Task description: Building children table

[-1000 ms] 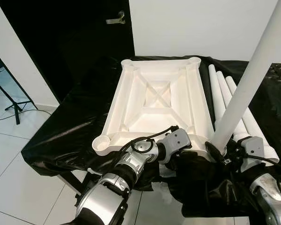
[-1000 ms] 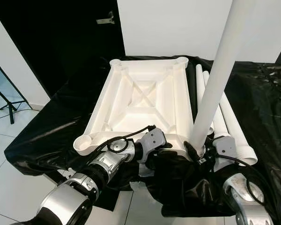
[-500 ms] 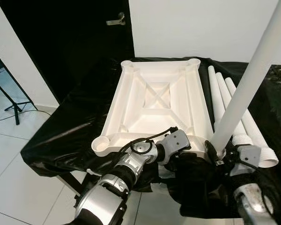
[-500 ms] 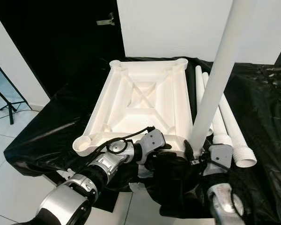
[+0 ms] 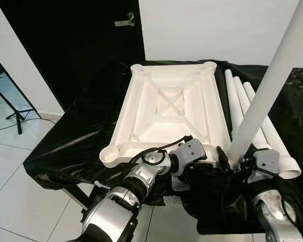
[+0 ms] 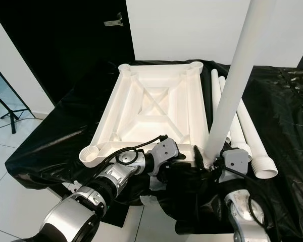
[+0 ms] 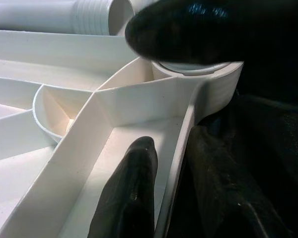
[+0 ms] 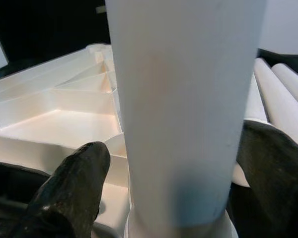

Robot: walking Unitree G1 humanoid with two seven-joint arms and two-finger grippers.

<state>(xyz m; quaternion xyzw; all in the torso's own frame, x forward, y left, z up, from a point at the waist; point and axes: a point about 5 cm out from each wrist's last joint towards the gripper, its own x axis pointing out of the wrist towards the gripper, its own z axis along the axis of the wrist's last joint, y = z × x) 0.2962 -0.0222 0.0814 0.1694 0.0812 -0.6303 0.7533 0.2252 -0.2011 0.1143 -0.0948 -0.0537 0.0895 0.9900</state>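
The white tabletop (image 5: 166, 101) lies upside down on the black-covered table. A white leg (image 5: 265, 91) stands in its near right corner socket, leaning slightly right. My right gripper (image 8: 174, 163) is open around the leg's base: one finger (image 8: 79, 183) shows a narrow gap to it, the other finger (image 8: 273, 163) sits close against it. My left gripper (image 7: 176, 193) is shut on the tabletop's near rim beside that socket, one finger (image 7: 134, 193) inside the wall and one outside. The near left socket (image 5: 111, 154) holds nothing.
Three spare white legs (image 5: 240, 101) lie side by side right of the tabletop. The black sheet (image 5: 76, 136) drapes over the table's near and left edges. A dark door (image 5: 91, 40) and a tripod (image 5: 10, 108) stand at the left on the tiled floor.
My right wrist has swung around the leg's base toward the tabletop, and a finger now shows left of the leg. The left gripper and the leg have kept their places.
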